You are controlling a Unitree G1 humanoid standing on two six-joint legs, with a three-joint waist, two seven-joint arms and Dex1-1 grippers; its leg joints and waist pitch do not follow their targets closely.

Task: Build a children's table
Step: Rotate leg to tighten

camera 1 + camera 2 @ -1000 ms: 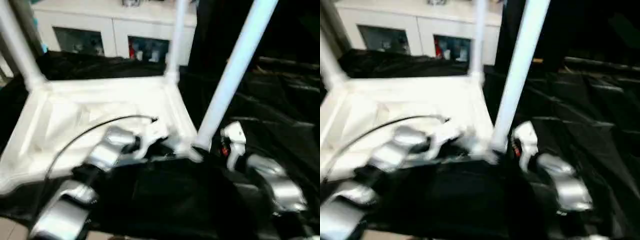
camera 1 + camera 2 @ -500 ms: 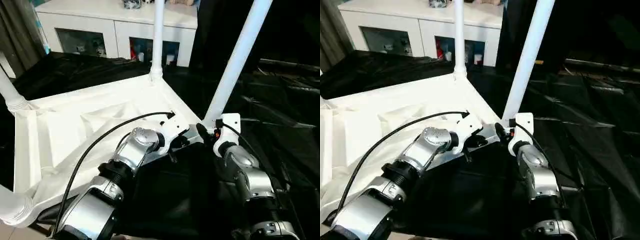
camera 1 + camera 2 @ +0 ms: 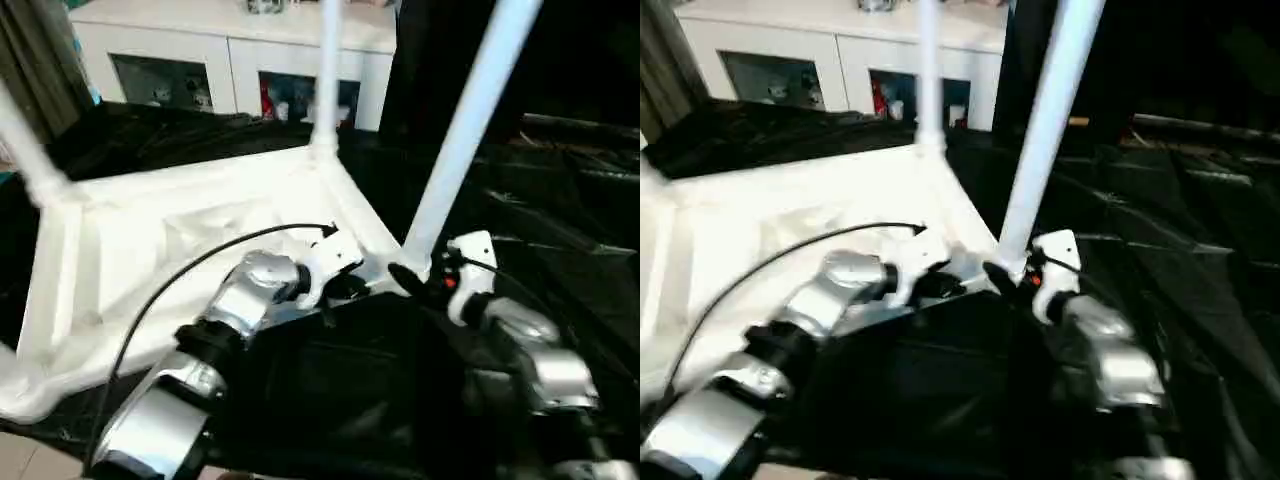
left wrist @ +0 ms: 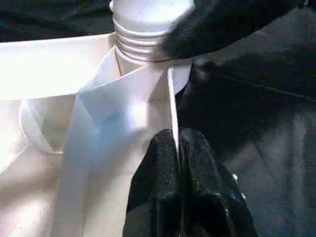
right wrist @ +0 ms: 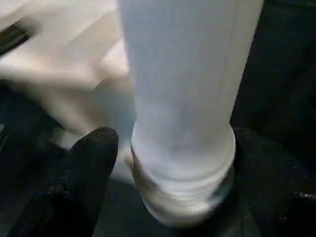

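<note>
The children's table (image 3: 150, 250) lies upside down on black cloth, its white legs pointing up. One leg (image 3: 460, 140) stands in the near right corner socket, another (image 3: 327, 70) at the far corner and a third (image 3: 25, 140) at the left. My left gripper (image 4: 177, 136) is shut on the thin rim of the tabletop (image 4: 133, 89), right beside that near corner socket. My right gripper (image 5: 173, 138) is open around the base of the near leg (image 5: 187, 98), one black finger (image 5: 94, 163) on each side, with a gap showing at this one.
The black-draped table (image 3: 560, 200) stretches away to the right and front. A white cabinet with glass doors (image 3: 230, 50) stands behind. A black cable (image 3: 200, 265) arcs over the tabletop to my left wrist. Dark curtain (image 3: 40, 50) hangs at the far left.
The children's table has shifted and turned with the grippers. Both grippers stay at the same near corner of the table, left on the rim, right around the leg.
</note>
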